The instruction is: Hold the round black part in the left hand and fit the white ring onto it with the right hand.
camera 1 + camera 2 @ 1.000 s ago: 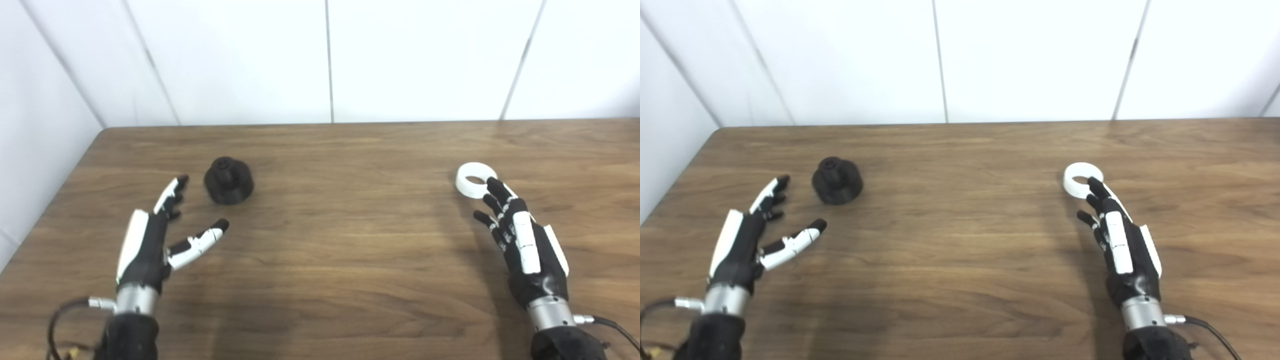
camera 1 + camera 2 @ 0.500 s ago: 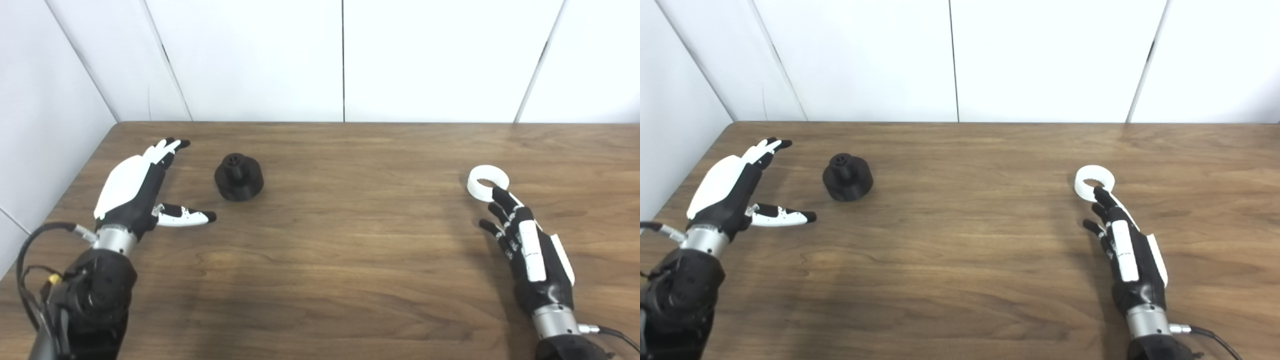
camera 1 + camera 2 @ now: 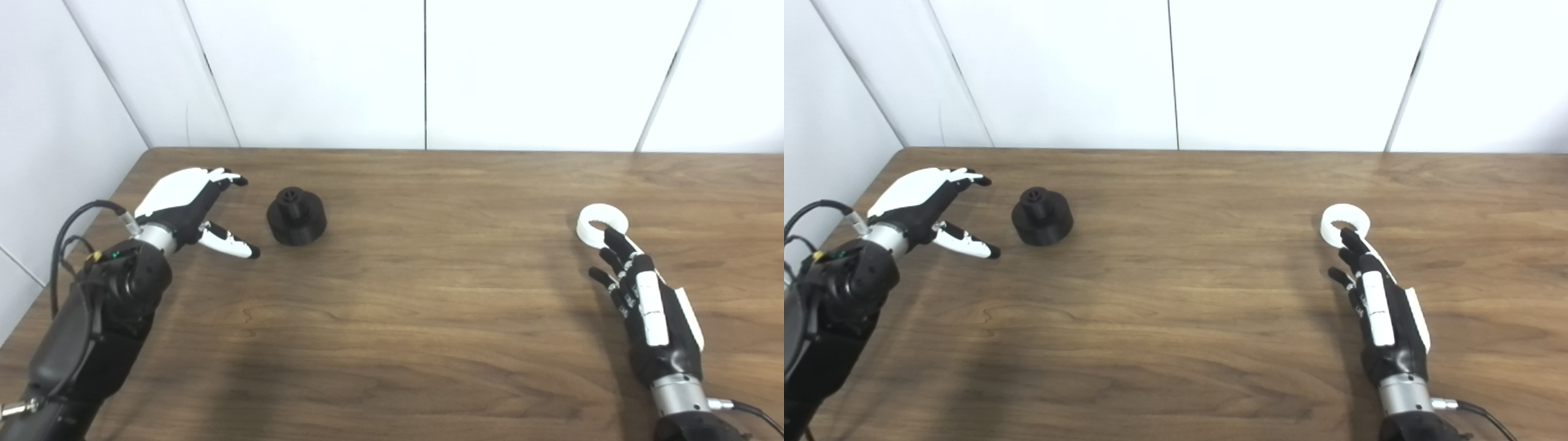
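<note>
A: Left eye view. The round black part [image 3: 296,216] sat on the table [image 3: 404,294], stub up. The left hand [image 3: 187,207] hovered just left of it, fingers spread, holding nothing.

B: It should likely close around the part's wide base, leaving the stub clear.

A: Right eye view. The white ring [image 3: 1345,225] lay flat, far right of the part. The right hand [image 3: 1381,309] was empty and extended, fingertips overlapping the ring's near edge; contact was unclear.

Brown wooden table [image 3: 429,318], white panelled wall [image 3: 318,73] behind
</note>
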